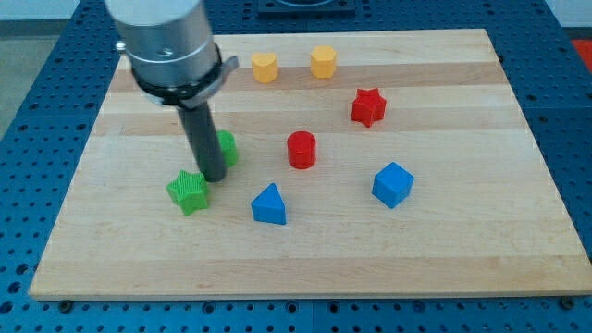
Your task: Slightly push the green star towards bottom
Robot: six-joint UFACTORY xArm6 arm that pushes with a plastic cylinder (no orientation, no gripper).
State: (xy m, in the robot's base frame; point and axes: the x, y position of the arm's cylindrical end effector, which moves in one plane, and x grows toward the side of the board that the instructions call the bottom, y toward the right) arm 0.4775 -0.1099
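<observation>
The blue triangle [269,204] lies nearest, just right of the green star [189,192], where my tip [214,178], a bare rod with nothing to close, touches the star's upper-right edge, likely mid-push; next, a short downward nudge.

A pale wooden board [462,240] is occupied by green star [189,192], blue triangular block [269,205], blue cube [392,184], red cylinder [301,149], red star [368,106], two yellow blocks [265,67] [323,61] and a half-hidden green block [226,147].

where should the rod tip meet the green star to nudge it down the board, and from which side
There is no gripping here, only pushing. Meet the green star on its upper edge, coming from the view's top. My tip sits at its upper right, beside the other green block, so it should probably shift left first: an off-centre push on a pointed star would likely spin it.
</observation>
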